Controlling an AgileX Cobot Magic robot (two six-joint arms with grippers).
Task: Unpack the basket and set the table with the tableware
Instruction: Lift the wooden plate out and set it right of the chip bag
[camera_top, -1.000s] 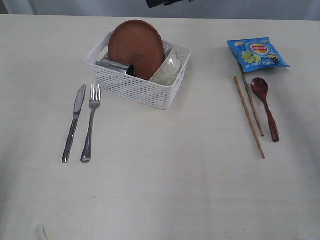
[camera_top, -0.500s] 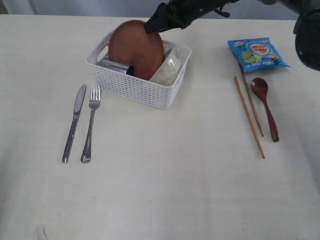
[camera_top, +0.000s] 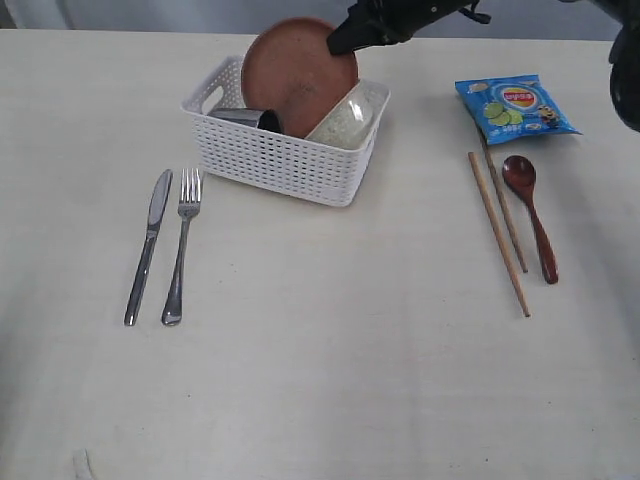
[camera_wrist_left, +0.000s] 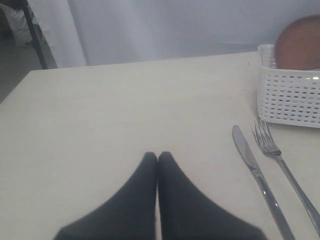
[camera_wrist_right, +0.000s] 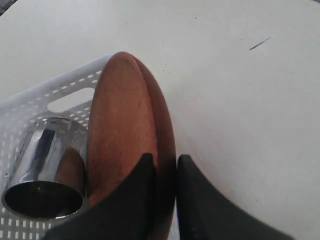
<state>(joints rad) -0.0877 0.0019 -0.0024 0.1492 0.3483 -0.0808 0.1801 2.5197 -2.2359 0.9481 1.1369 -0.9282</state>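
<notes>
Pinching the top rim of one brown plate (camera_top: 298, 78), the right gripper (camera_top: 342, 42) shows at the far edge of the exterior view. The plate stands on edge in one white basket (camera_top: 285, 160), along with one steel mug (camera_top: 248, 118) and one off-white bowl (camera_top: 345, 118). On the surface (camera_top: 340, 360), one knife (camera_top: 147, 240) and one fork (camera_top: 181, 250) lie left of the basket. Two chopsticks (camera_top: 498, 232), one spoon (camera_top: 535, 228) and one blue chip bag (camera_top: 515, 105) lie to its right.

Left wrist view: left gripper (camera_wrist_left: 157, 159) pressed together, over bare surface, knife and fork near.

Right wrist view: fingers clamp the plate rim, mug on its side beside the plate.
</notes>
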